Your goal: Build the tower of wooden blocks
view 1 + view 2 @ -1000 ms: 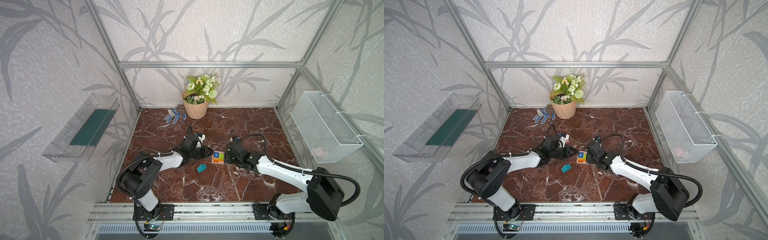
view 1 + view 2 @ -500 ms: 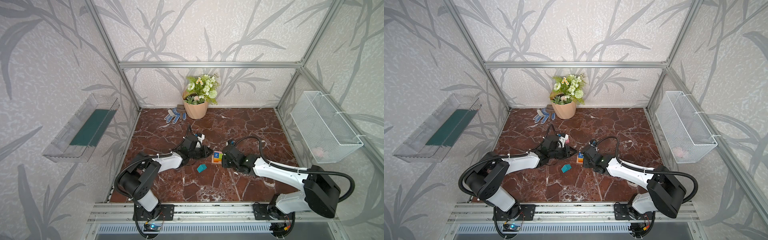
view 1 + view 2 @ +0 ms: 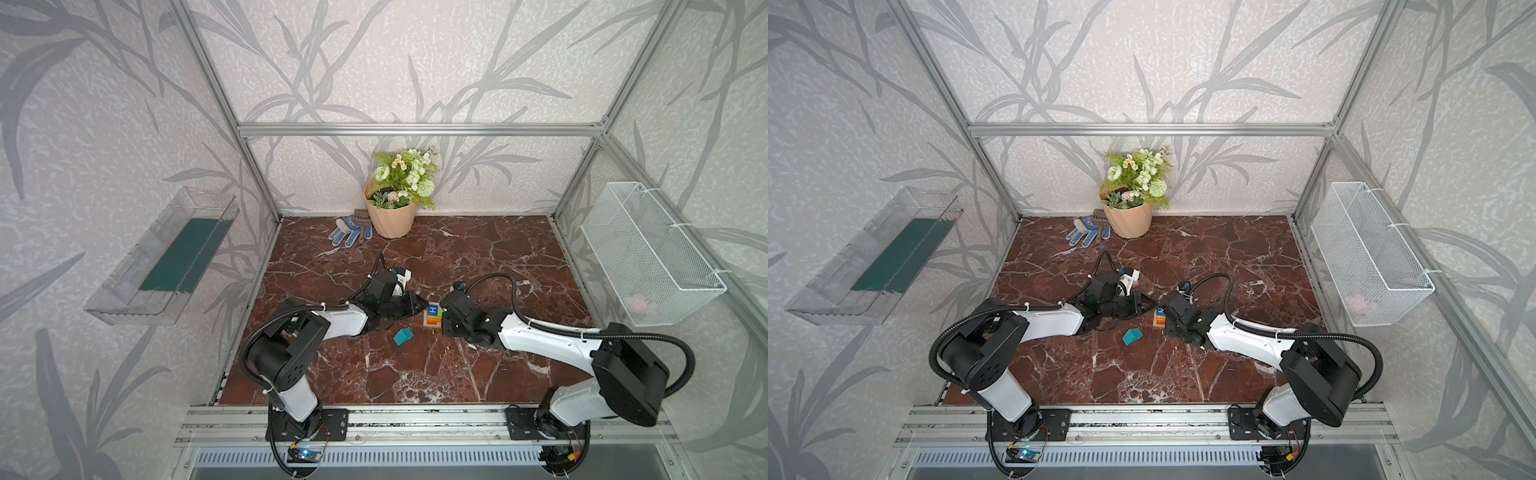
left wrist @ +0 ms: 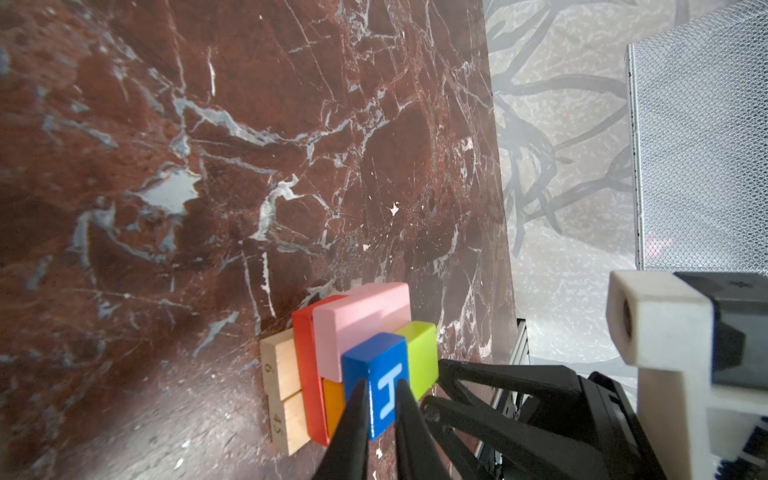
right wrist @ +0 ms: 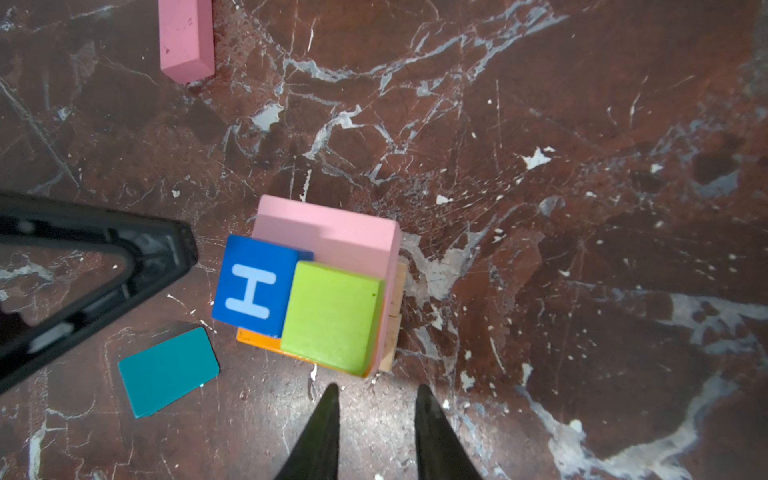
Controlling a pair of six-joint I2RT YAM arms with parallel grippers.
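Though empty, left fingers (image 4: pixel 353 428) closed, right fingers (image 5: pixel 322 432) ajar

We can read three markings, all on wooden blocks. A blue cube (image 4: pixel 388 395) carries a pale blue capital "H" on one face. The same letter shows on the blue cube (image 5: pixel 249 291) from the right wrist camera. In a top view it is tiny but legible, with the blue cube (image 3: pixel 433 309) sitting toward 12 o'clock on the stack of blocks (image 3: pixel 431 323). From the left wrist camera, a tan block (image 4: pixel 276 368) at the stack's base has "6" stamped on its end. The second tan block (image 4: pixel 286 419), touching it, reads "45".
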